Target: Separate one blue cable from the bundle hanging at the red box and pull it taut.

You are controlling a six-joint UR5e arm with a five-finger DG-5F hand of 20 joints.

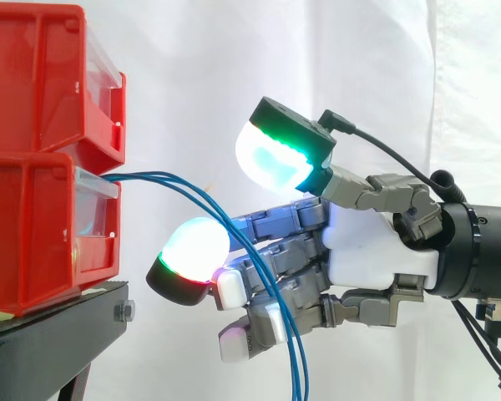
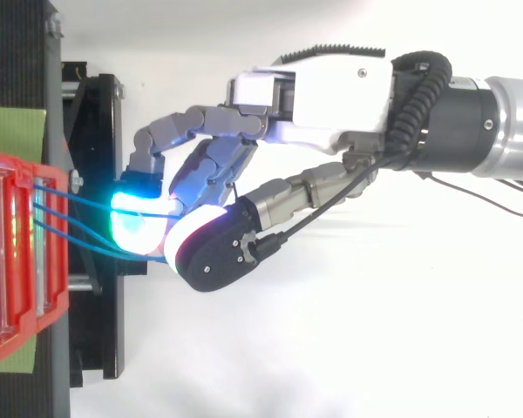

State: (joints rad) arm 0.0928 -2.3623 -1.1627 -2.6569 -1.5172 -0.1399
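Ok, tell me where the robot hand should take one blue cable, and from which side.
Probably best: take the blue cable on the short span just outside the red bin, where the strands fan apart; lower down they hang close together. Come in from the side away from the bin, where the robot hand is, and pinch across that one strand.

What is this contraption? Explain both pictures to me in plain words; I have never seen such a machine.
It is a robot arm ending in a mechanical hand; the glowing pads are its fingertips. One picture is taken level from the side, the other from above, of the same moment. On the left, red bins stand stacked on a black stand. Thin blue cables come out of the lower bin and hang down across the fingers. The hand is open, thumb raised apart, so nothing is gripped.
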